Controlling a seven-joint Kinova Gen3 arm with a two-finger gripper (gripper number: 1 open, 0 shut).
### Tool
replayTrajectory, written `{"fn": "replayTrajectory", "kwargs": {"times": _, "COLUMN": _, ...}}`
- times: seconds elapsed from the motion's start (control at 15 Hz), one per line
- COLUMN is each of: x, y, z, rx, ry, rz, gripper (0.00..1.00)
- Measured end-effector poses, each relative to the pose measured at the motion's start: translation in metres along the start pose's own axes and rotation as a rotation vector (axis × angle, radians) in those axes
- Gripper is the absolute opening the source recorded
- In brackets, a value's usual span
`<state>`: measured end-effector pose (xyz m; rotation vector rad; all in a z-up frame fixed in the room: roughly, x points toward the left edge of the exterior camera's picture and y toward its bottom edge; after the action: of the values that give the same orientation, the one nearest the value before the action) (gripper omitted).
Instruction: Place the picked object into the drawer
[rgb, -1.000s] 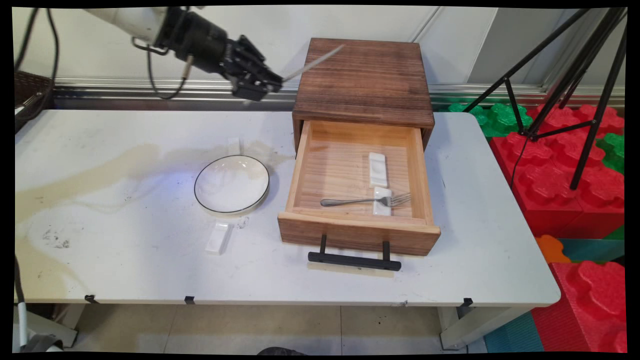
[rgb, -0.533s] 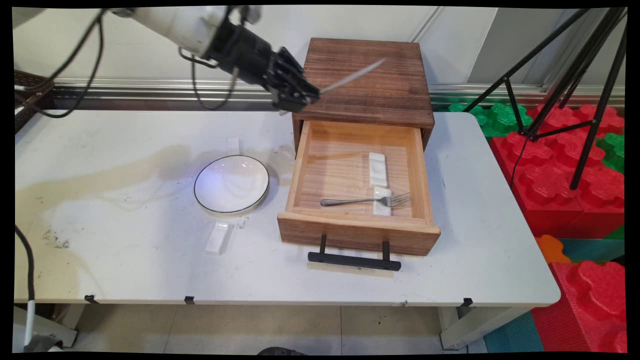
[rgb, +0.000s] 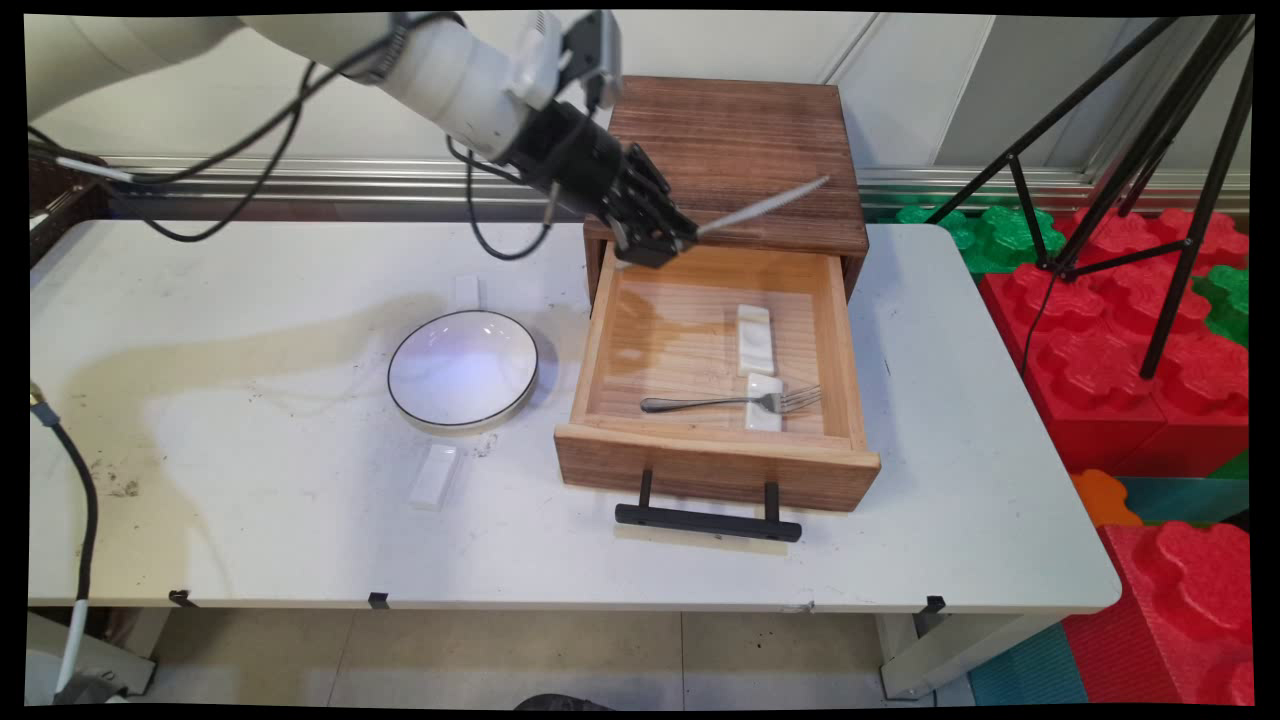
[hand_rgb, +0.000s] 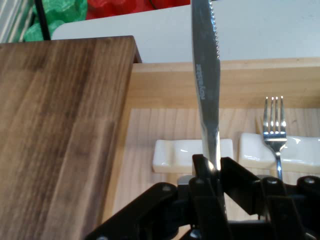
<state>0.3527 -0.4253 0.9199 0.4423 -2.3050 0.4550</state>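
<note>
Gripper (rgb: 668, 246) clenched on knife (rgb: 765, 207), hovering over back-left corner of open drawer (rgb: 710, 460), blade aimed ~2 o'clock across wooden box top (rgb: 730, 160). Hand view adds serrated edge (barely visible from main view). In drawer: fork (rgb: 735, 402) lying across nearer rest (rgb: 763, 402), second rest (rgb: 755, 338) at its 12 o'clock. Main view only: plate (rgb: 463, 369) on bench (rgb: 250, 520), third rest (rgb: 433, 476) at plate's 6 o'clock.

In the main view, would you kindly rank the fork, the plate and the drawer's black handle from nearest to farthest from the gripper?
Measured from the gripper, which is shut on a knife above the open drawer's back left corner:
1. Fork, inside the drawer, near its front.
2. Plate, on the table left of the drawer.
3. Black handle, on the drawer's front, toward the table's near edge.
</note>
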Motion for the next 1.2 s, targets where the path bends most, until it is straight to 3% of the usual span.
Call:
{"fn": "replayTrajectory", "kwargs": {"times": 0.53, "x": -0.001, "y": 0.001, "z": 0.059, "rx": -0.037, "ry": -0.050, "rz": -0.001, "gripper": 0.00}}
{"fn": "replayTrajectory", "kwargs": {"times": 1.2, "x": -0.023, "y": 0.001, "z": 0.094, "rx": -0.062, "ry": -0.121, "rz": 0.003, "gripper": 0.00}}
